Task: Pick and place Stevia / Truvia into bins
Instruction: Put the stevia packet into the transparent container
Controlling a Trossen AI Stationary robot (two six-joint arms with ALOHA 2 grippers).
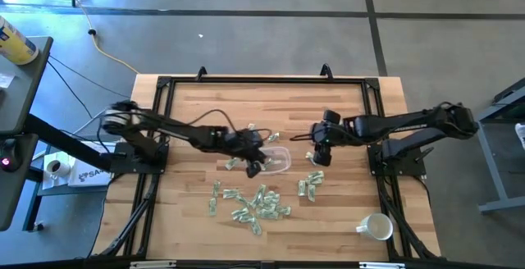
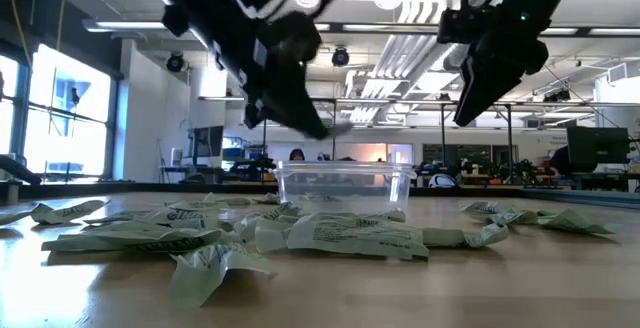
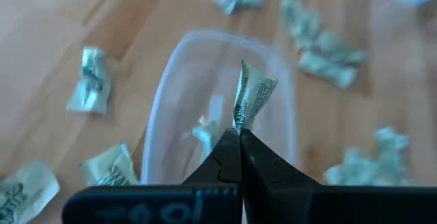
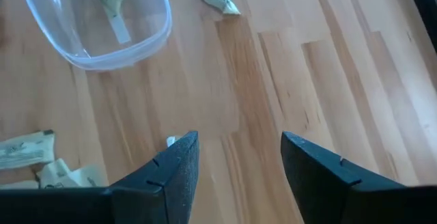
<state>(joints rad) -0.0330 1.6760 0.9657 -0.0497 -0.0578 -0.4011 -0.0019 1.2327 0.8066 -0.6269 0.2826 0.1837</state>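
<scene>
Industrial lab; ceiling ducts (image 2: 400, 13), monitors (image 2: 598, 150), concrete floor (image 1: 246, 39).

Sachets (image 1: 254, 203) lie scattered before the bowl (image 1: 279, 159); mug (image 1: 376, 226) far right.

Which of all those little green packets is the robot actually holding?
The upright sachet pinched in the left gripper above the clear bowl; the others lie loose.

Both arms are dark, nearly black, built of slim tubular links with bulkier rounded joints. Thin black cables loop along the left arm (image 1: 176, 129) and trail off its base. The right arm (image 1: 410, 124) has the same build. The left tool (image 3: 239, 157) has two black fingers tapering to fine tips. The right tool (image 4: 239, 159) has broader, wedge-shaped black fingers with small notches along their edges.
</scene>
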